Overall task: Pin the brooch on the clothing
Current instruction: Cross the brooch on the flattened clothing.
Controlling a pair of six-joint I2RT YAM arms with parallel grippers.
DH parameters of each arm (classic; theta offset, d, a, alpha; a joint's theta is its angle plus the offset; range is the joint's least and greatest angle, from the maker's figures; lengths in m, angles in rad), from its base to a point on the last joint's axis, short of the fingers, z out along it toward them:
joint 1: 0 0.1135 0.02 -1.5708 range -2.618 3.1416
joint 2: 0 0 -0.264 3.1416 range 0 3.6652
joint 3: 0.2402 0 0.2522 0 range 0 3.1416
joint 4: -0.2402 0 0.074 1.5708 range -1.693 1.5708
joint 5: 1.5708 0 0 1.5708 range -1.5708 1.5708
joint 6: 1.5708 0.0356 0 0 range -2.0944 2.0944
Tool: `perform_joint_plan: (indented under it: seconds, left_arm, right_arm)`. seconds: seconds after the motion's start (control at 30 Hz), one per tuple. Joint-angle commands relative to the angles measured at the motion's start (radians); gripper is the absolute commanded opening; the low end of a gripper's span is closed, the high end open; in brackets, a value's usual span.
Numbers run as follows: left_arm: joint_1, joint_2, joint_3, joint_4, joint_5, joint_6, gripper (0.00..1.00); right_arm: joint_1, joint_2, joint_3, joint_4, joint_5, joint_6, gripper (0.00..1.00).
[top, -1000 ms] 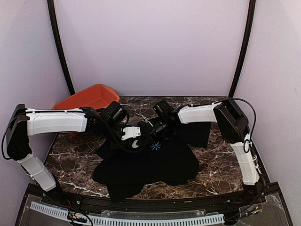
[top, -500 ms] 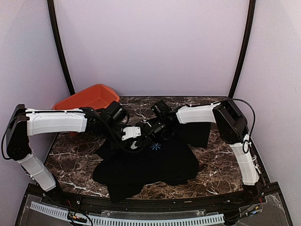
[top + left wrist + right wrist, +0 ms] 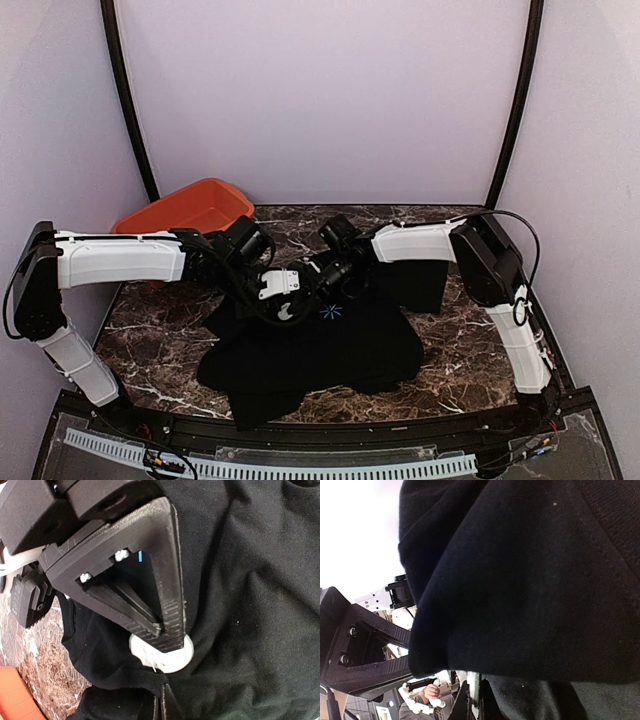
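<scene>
On one T-shirt (image 3: 330, 350), left gripper (image 3: 161, 702) and right gripper (image 3: 167, 635), both pressed together, meet at one brooch (image 3: 175, 662).

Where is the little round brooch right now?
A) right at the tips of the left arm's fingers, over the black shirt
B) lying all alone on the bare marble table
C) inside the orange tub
A: the left wrist view shows the brooch just beyond the tips of the left fingers, with the black shirt behind it, far from the orange tub.
</scene>
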Motion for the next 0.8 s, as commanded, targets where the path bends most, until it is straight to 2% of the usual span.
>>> perform_joint_plan:
  seconds: [0.0,0.77]
  left_arm:
    - [-0.010,-0.027,-0.007,-0.007,0.029,0.001,0.01]
    - [-0.011,-0.021,-0.006,-0.009,0.032,0.001,0.01]
  right_arm:
    - [0.001,-0.003,0.027,-0.031,0.041,-0.038,0.00]
    - [0.043,0.013,0.088,-0.134,0.043,-0.161,0.00]
